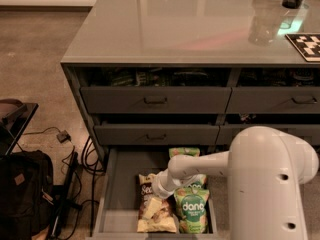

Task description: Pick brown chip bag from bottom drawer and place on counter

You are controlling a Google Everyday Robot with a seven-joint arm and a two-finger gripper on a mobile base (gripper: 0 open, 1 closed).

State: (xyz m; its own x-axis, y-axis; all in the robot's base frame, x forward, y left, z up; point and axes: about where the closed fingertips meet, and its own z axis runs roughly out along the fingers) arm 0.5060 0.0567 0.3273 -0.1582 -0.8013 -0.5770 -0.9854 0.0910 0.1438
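Note:
The bottom drawer (120,184) is pulled open at the foot of the cabinet. The brown chip bag (150,219) lies in it, left of centre, with cream-yellow ends and a dark middle. My gripper (154,205) reaches down from the white arm (200,166) and sits over the upper right part of the bag, hiding part of it. The glossy grey-green counter (180,29) tops the cabinet above.
Two green "dang" bags (192,208) lie in the drawer to the right of the brown bag, one partly under my arm. Two shut grey drawers (155,101) are above. A dark cup (265,26) and a checkered marker (306,45) stand on the counter. A black bag (22,194) and cables lie on the floor at left.

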